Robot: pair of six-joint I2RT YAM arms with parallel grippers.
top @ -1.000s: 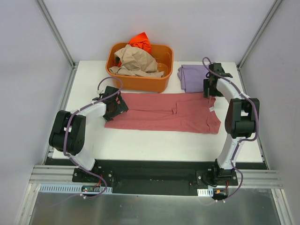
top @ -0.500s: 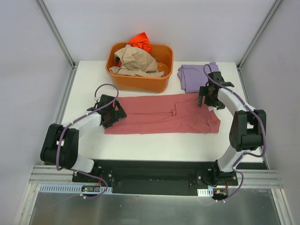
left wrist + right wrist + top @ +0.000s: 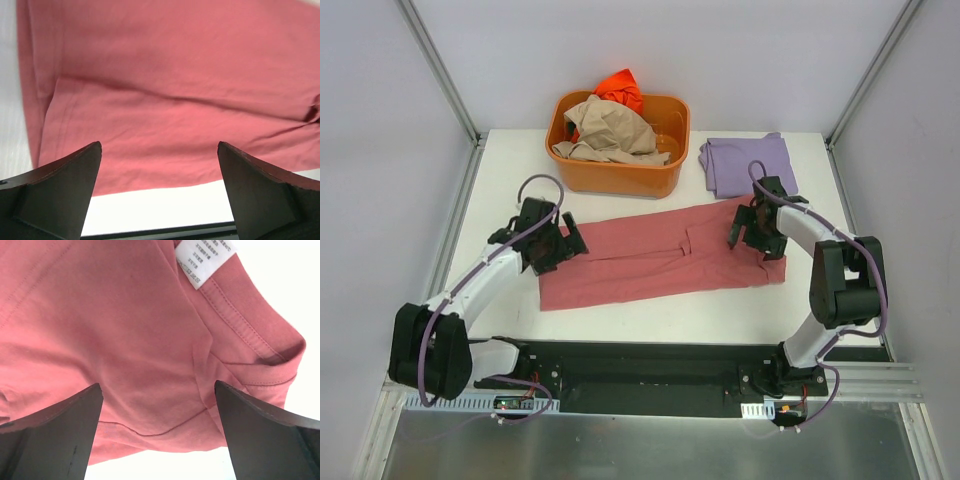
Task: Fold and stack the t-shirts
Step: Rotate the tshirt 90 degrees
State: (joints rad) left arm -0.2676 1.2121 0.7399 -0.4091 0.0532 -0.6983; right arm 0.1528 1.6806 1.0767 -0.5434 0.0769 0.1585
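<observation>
A dusty rose-red t-shirt (image 3: 660, 255) lies flat in a long band across the middle of the table, its left end slanting nearer. My left gripper (image 3: 560, 247) is open and empty over the shirt's left end; its view shows the shirt (image 3: 175, 100) and the shirt's near edge between the fingers. My right gripper (image 3: 748, 228) is open and empty over the right end; its view shows the shirt (image 3: 125, 330) with the collar and a white label (image 3: 205, 260). A folded lavender t-shirt (image 3: 745, 163) lies at the back right.
An orange plastic tub (image 3: 620, 178) stands at the back centre, holding a crumpled tan shirt (image 3: 610, 130) and a bright orange shirt (image 3: 620, 90). Metal frame posts stand at the table's back corners. White table (image 3: 650, 320) shows in front of the red shirt.
The right gripper has moved nearer and inward along the red shirt; the left has mainly risen. The shirt has shifted and now lies slanted, its left end closer to the arms. The lavender shirt is now uncovered.
</observation>
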